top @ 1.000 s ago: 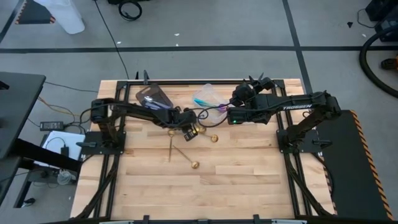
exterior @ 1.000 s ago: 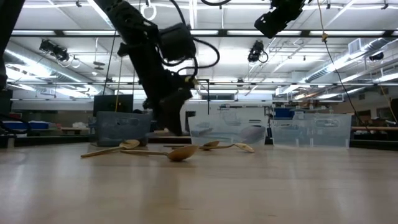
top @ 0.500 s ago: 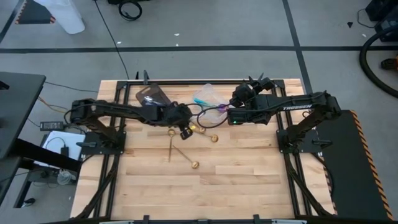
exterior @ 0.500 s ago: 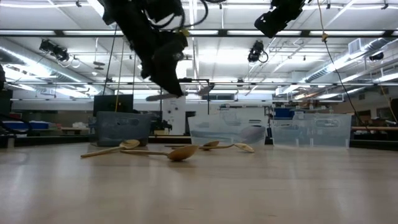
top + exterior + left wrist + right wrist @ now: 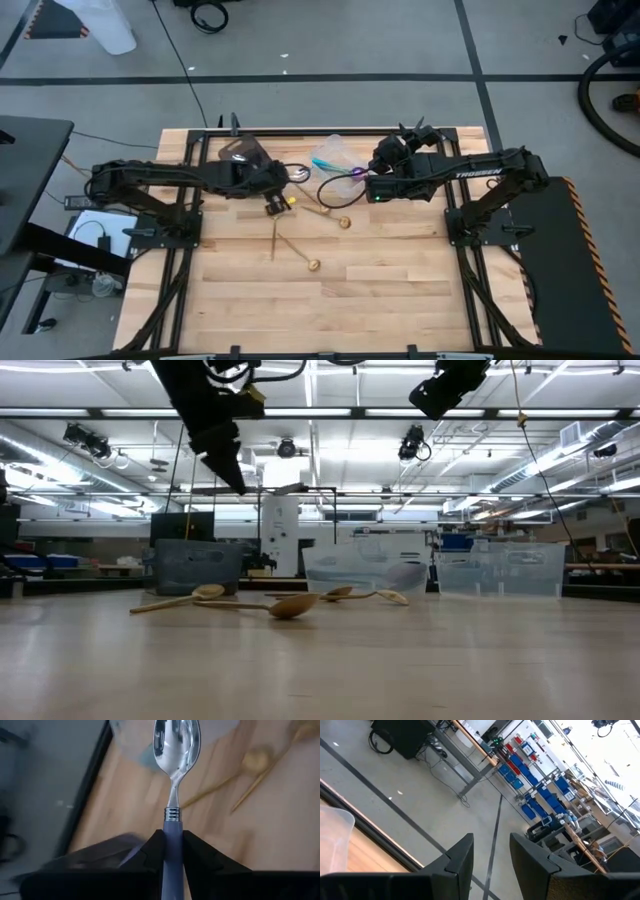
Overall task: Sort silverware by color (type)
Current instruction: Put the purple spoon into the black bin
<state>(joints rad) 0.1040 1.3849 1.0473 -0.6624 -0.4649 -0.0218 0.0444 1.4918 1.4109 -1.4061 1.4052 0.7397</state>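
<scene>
Spoon (image 5: 175,750) with a shiny silver bowl and bluish handle sits pinched in the left gripper (image 5: 274,203), lifted above the table (image 5: 400,290) near the dark tub (image 5: 243,155) at the far left. Gold spoons (image 5: 300,250) lie mid-table. The right gripper (image 5: 490,855), fingers spread and empty, hovers over the far edge by the clear tub (image 5: 335,153).

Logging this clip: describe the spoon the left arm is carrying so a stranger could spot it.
At the wooden table's far edge, by the dark tub, the left gripper holds a spoon in the air. Unlike the gold spoons on the table, it has a silver bowl and blue-grey handle.
</scene>
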